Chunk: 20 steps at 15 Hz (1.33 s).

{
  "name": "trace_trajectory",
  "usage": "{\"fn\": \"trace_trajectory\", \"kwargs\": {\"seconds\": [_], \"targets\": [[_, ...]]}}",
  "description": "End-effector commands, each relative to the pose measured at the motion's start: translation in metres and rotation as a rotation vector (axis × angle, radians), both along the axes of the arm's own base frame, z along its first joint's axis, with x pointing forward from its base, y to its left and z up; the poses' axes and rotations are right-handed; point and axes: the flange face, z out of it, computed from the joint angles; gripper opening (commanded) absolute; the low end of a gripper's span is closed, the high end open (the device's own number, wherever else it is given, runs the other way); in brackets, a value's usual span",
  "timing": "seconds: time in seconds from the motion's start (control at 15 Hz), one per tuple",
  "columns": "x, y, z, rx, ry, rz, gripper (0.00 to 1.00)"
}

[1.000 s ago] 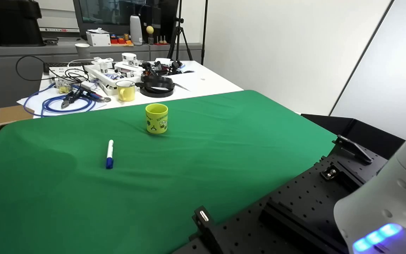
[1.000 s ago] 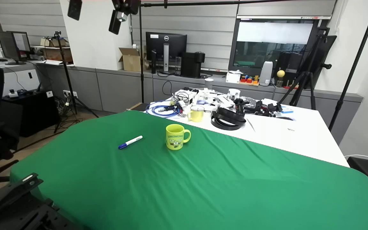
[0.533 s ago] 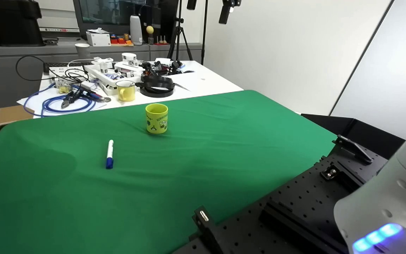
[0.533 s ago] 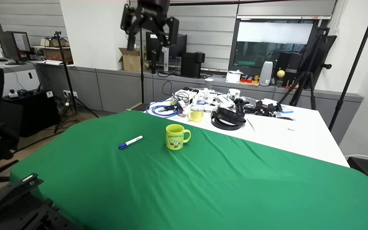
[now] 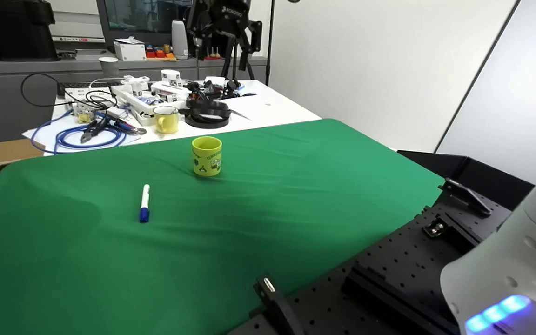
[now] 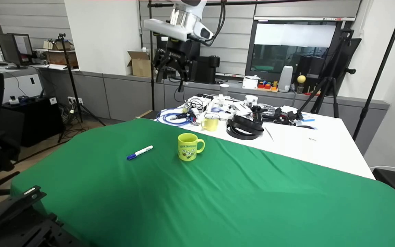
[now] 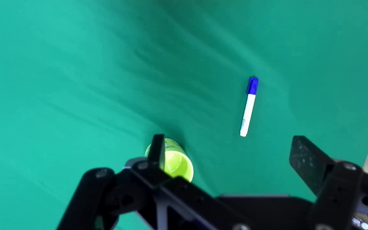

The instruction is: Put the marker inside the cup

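1. In an exterior view, the white arm (image 6: pixel 192 20) hangs in from the top.
2. The black gripper (image 6: pixel 170 84) is under it, high up in the air, pointing down.
3. Its fingers (image 7: pixel 308 161) are spread wide.
4. The marker (image 7: pixel 249 107) lies flat on the green cloth (image 6: pixel 252 199), well below the gripper.
5. The cup (image 6: pixel 187 147) stands upright near the marker; a finger hides part of the cup in the wrist view.

Bright light, soft shadows on the green cloth (image 5: pixel 249 228), blurry jaws in the wrist view.
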Motion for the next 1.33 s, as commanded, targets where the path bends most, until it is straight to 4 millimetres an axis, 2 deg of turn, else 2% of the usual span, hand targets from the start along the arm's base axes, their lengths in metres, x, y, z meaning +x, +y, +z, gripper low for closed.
{"fn": "trace_trajectory", "kwargs": {"seconds": [0.0,0.2,0.87,1.07,1.27], "targets": [[0.01,0.01,-0.008,-0.001,0.018,0.008,1.0],[0.023,0.021,-0.021,-0.006,0.035,0.016,1.0],[0.025,0.019,-0.017,-0.005,0.036,0.013,1.0],[0.051,0.052,-0.048,-0.005,0.013,-0.009,1.0],[0.07,0.107,-0.081,0.033,-0.011,0.02,1.0]]}}
